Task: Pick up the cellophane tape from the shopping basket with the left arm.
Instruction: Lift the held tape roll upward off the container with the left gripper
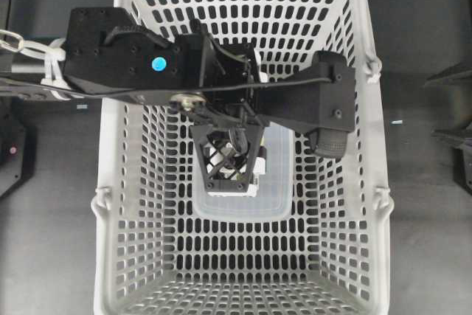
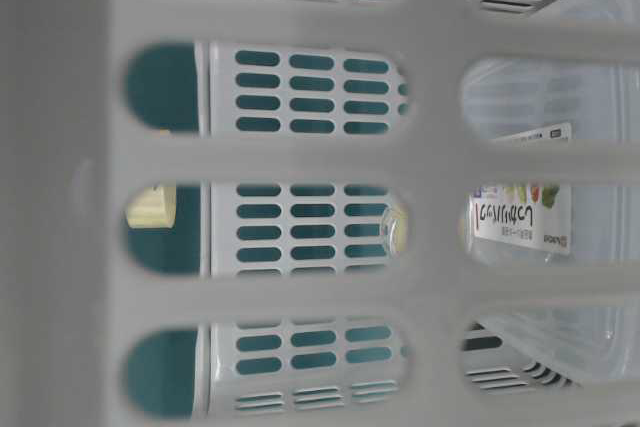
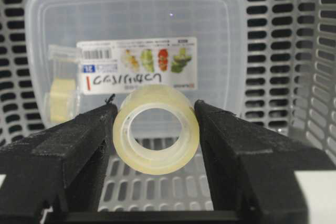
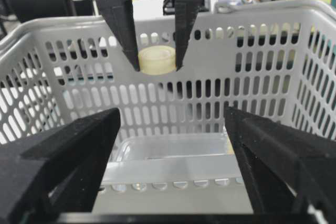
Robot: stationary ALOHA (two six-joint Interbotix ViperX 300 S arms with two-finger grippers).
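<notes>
My left gripper is shut on the cellophane tape, a pale-yellow translucent ring pinched by its sides between the two black fingers. In the right wrist view the left gripper hangs fingers-down with the tape just below the far rim of the shopping basket. From overhead the left gripper is over the middle of the light-grey slotted basket, and the tape is hidden under it. My right gripper is open and empty, facing the basket over its near rim.
A large translucent rectangular container with a printed label lies on the basket floor below the tape; it also shows overhead. A second pale-yellow roll in a clear wrapper sits at the container's left side. Basket walls surround everything.
</notes>
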